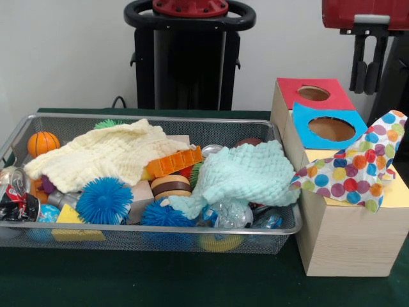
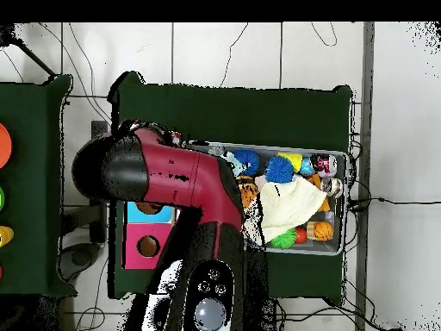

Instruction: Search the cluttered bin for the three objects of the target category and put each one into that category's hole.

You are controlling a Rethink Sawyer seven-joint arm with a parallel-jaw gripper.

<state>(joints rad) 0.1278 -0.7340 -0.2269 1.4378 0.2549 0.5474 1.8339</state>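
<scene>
- The pincer [image 1: 367, 64] hangs up high over the box [image 1: 348, 240] at the counter's right end in the front view, its fingers shut and nothing between them.
- A dotted cloth [image 1: 358, 171] lies draped on the box top, over the yellow panel [image 1: 396, 192], its lower edge hanging down the front. It looks to me like one of the target cloths, dropped at its hole but not gone in; the hole itself is hidden under it.
- Two more cloths sit in the bin [image 1: 160, 238]: a cream one [image 1: 105, 157] heaped toward the left, a mint one [image 1: 246, 174] bunched at the right end, both on top of the clutter.
- Blue spiky balls [image 1: 104, 200], an orange ball [image 1: 43, 143] and a crushed can [image 1: 16, 192] look like distractors.
- My guess at the step: between deliveries. Next move calls for either poking the dotted cloth down, or reaching back across for the mint cloth, pinching a raised fold so nothing underneath comes with it.
- The front view shows the pincer, the red hole [image 1: 314, 93] and blue hole [image 1: 331, 128], and the dotted cloth.
- From overhead the arm [image 2: 185, 185] covers part of the box, the pincer and the mint cloth's end of the bin; only the cream cloth, the balls and the box's red and blue panels show clearly.
</scene>
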